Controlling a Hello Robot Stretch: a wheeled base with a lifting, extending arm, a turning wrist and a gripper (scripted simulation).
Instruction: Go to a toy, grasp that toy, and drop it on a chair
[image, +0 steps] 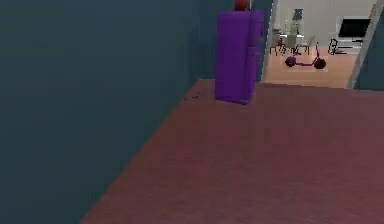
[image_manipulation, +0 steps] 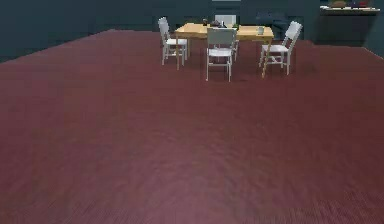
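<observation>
Purple toy: a small scooter-like shape (image: 305, 61) stands on the pale floor of the far room, seen through a doorway just past the tall purple cabinet (image: 238, 55).
Handling: probably light, stiff plastic. Its wheels may let it roll away at a touch, so the thin upright stem looks like the best place to take hold.
Tool: its state cannot be told from these views.
Drop place: white chairs (image_manipulation: 220, 52) stand around a wooden worktop (image_manipulation: 200, 30) at the far end of the arm side view.
Floor: red-brown floor (image_manipulation: 150, 140), wide and even-looking, good for driving.
Room: a teal wall (image: 90, 90) runs close along the forward view's left.
</observation>
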